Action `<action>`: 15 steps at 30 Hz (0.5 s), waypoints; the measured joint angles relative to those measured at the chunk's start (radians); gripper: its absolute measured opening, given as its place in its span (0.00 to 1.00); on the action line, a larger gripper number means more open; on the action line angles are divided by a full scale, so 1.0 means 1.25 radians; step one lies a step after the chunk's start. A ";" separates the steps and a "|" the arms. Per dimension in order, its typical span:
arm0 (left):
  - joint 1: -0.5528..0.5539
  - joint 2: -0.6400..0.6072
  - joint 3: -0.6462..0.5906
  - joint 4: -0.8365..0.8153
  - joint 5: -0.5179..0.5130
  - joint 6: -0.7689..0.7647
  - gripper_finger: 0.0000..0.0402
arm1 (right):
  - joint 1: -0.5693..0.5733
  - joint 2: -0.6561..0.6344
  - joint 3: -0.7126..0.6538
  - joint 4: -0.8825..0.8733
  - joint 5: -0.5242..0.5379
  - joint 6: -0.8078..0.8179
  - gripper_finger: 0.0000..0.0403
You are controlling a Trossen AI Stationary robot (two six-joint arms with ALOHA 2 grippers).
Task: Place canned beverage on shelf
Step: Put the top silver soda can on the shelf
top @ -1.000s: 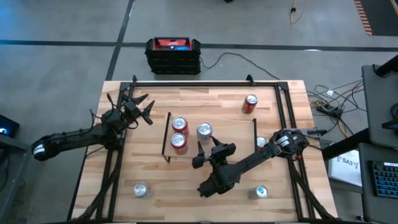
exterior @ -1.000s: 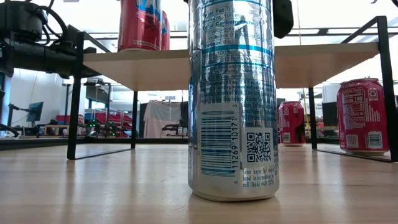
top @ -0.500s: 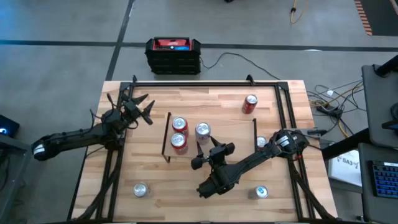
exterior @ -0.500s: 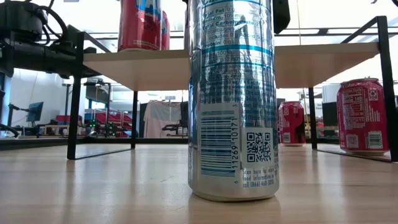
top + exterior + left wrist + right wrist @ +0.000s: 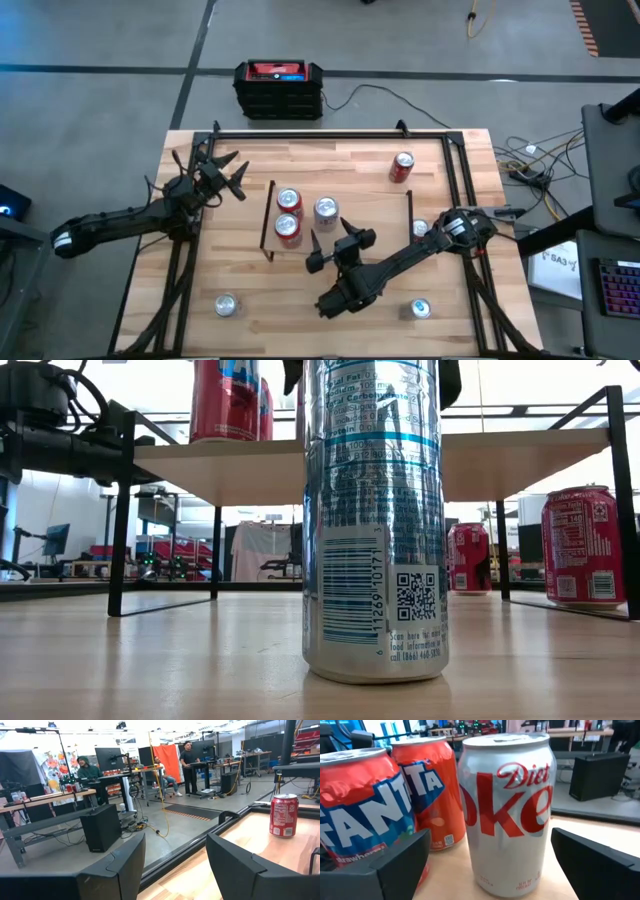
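high view: right gripper spread wide at the front edge of the low light-wood shelf on thin black legs, fingers clear of the silver diet coke can standing on the board beside two red fanta cans; a straight pull-back, fingers kept wide, looks the clean exit.
low view: tall silver-and-blue can fills the foreground on the table; shelf board behind it.
left wrist view: left gripper half parted, holding nothing, waiting near the table's left edge.
right wrist view: silver can upright between parted fingers, untouched.
change: right fingers wider than a second ago and drawn back slightly; can let go.
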 joint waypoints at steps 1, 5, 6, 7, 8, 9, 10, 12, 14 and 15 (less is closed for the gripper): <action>0.000 0.000 0.000 0.000 0.000 0.000 0.49 | 0.000 0.000 0.000 0.000 0.005 -0.006 0.99; 0.000 0.000 0.000 0.000 0.000 0.000 0.49 | -0.006 0.000 0.000 0.001 0.022 -0.021 0.99; 0.000 0.000 0.000 0.000 0.000 0.000 0.49 | -0.008 0.000 0.000 0.001 0.022 -0.022 0.99; 0.000 0.000 0.000 0.000 0.000 0.000 0.49 | -0.010 0.000 0.000 0.001 0.022 -0.022 0.99; 0.000 0.000 0.000 0.000 0.000 0.000 0.49 | -0.012 0.000 0.000 0.001 0.022 -0.022 0.99; 0.000 0.000 0.000 0.000 0.000 0.000 0.49 | -0.016 0.000 0.000 0.001 0.022 -0.022 0.99; 0.000 0.000 0.000 0.000 0.000 0.000 0.49 | -0.018 0.000 0.000 0.001 0.022 -0.022 0.99; 0.000 0.000 0.000 0.000 0.000 0.000 0.49 | -0.025 0.000 0.000 0.002 0.022 -0.021 0.99; 0.000 0.000 0.000 0.000 0.000 0.000 0.49 | -0.035 0.000 0.000 0.003 0.022 -0.011 0.99; 0.000 0.000 0.000 0.000 0.000 0.000 0.49 | -0.039 0.000 0.000 0.004 0.021 -0.008 0.99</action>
